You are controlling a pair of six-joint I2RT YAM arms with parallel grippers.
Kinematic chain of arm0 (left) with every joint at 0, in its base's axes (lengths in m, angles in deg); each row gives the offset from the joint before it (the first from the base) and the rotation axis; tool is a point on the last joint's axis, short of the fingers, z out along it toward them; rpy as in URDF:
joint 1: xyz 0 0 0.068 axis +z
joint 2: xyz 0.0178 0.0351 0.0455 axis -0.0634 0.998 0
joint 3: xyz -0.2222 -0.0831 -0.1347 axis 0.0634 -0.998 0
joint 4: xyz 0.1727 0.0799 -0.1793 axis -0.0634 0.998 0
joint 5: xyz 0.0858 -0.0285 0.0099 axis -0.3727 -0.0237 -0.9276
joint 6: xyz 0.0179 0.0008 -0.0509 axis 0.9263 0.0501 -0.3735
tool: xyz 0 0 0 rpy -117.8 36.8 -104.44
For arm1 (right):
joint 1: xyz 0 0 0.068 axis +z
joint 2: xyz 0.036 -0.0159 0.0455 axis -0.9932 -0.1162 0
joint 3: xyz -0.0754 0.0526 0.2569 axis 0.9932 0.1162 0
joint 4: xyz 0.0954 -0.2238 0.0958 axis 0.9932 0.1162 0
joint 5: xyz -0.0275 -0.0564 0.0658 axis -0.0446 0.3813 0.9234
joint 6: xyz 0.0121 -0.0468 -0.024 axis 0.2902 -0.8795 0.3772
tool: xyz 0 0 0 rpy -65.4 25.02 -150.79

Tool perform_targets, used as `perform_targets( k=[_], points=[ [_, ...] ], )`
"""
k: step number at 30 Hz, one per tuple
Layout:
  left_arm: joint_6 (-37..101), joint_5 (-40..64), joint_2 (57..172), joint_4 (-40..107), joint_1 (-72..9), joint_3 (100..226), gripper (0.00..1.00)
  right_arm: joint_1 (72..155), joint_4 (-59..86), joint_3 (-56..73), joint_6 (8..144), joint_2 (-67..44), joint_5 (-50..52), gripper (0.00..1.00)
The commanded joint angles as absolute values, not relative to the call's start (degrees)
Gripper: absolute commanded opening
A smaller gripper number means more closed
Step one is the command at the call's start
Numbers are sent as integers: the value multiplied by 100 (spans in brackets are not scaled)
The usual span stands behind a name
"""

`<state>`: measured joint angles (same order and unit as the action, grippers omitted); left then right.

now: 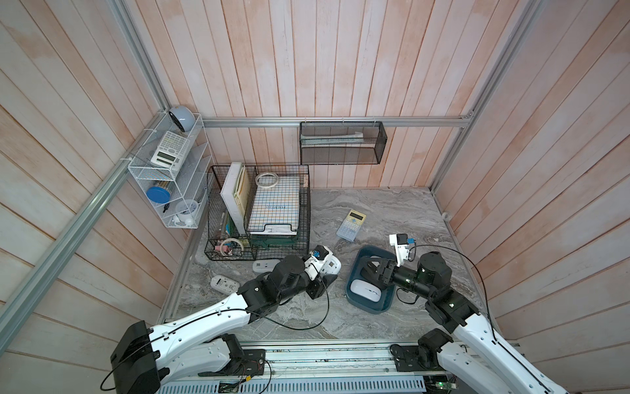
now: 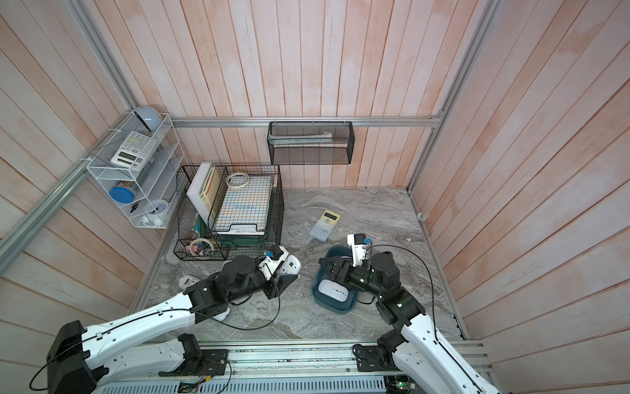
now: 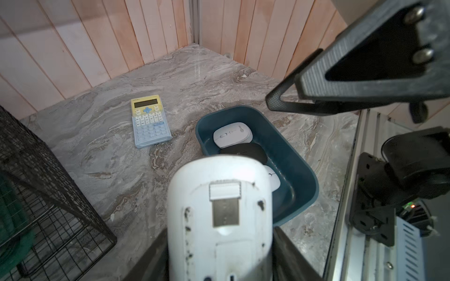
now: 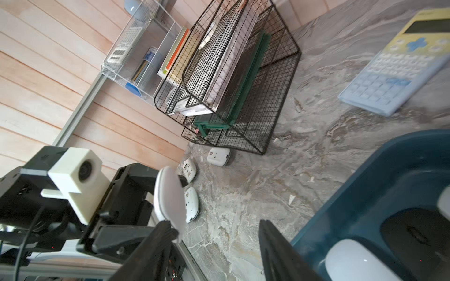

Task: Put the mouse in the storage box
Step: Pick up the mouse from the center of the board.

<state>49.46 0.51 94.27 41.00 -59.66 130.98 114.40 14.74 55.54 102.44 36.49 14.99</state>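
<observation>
Marble tabletop [image 1: 375, 211]: left hand [image 3: 220, 253] pinches white mouse [image 3: 219, 194]; right hand [image 4: 214, 248] spread, empty, over storage box [image 1: 370, 307].

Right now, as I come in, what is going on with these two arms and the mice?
The left end effector is shut on a white mouse, lifted off the table beside the storage box. The right end effector hovers open and empty over the box. Inside lie two white mice and a black mouse. Three more white mice lie on the table near the black wire basket.
</observation>
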Motion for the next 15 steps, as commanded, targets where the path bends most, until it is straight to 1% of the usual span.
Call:
perform_targets(
  k=[1, 5, 9, 12, 15],
  points=[
    [5821, -140, 9679, 3977, -6214, 13329, 49, 11822, 1230, 5267, 10366, 3296, 1529, 64],
    [5890, -147, 9815, 3934, -6318, 13354, 49, 12207, 718, 5222, 10487, 2807, 1470, 66],
    [5850, -223, 9803, 3781, -6364, 13217, 49, 12430, 725, 5101, 10506, 2285, 1409, 66],
    [5832, -260, 9751, 3726, -6368, 13143, 49, 12634, 682, 5084, 10518, 1985, 1325, 65],
    [5828, -339, 9737, 3741, -6368, 13133, 49, 12879, 582, 5037, 10483, 1725, 1369, 60]
  ],
)
